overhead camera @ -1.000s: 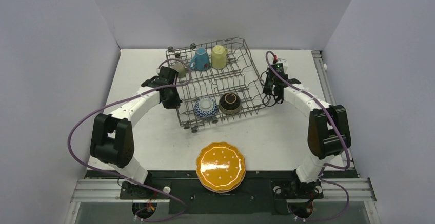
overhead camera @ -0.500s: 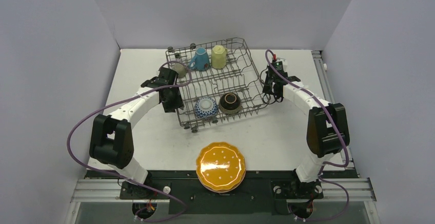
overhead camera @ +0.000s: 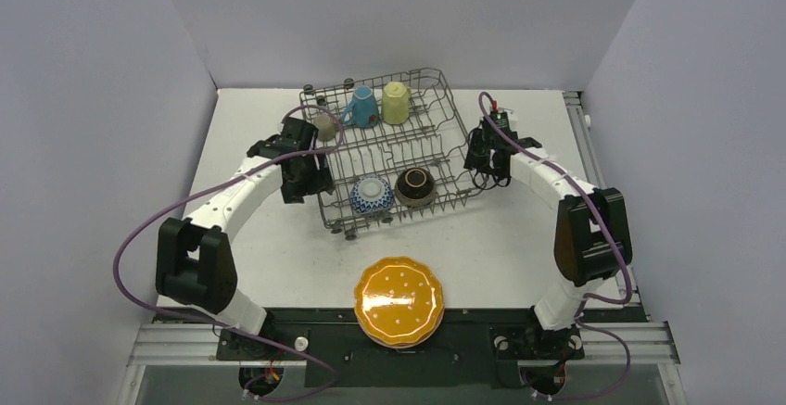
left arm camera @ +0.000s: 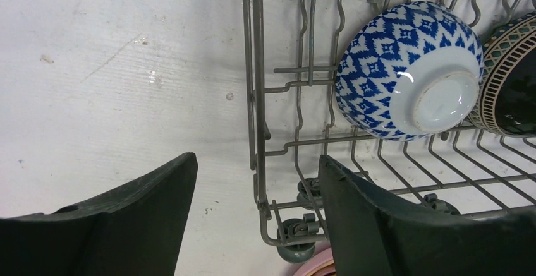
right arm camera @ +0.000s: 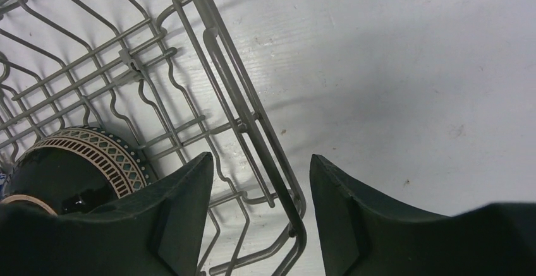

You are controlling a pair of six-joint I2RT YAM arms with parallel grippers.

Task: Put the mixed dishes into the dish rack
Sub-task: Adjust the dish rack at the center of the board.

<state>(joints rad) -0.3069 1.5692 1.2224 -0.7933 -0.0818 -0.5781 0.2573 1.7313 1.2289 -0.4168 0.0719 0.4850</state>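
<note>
The dish rack stands skewed at mid-table. Inside it are a blue mug, a pale-yellow mug, a grey mug, a blue-white bowl and a dark brown bowl. My left gripper straddles the rack's left rim; the jaws of the left gripper are open and clear of the wire. My right gripper straddles the right rim, and the right gripper is open too. An orange plate tops a stack at the near edge.
A rack wheel sits at the near left corner, with a pink plate edge just beyond it. The blue-white bowl and dark bowl lie upturned near the rack's front. White walls close in three sides.
Both grippers have opened and let go of the rack's side rims. The left arm has shifted slightly outward; the rack stays where it was.
</note>
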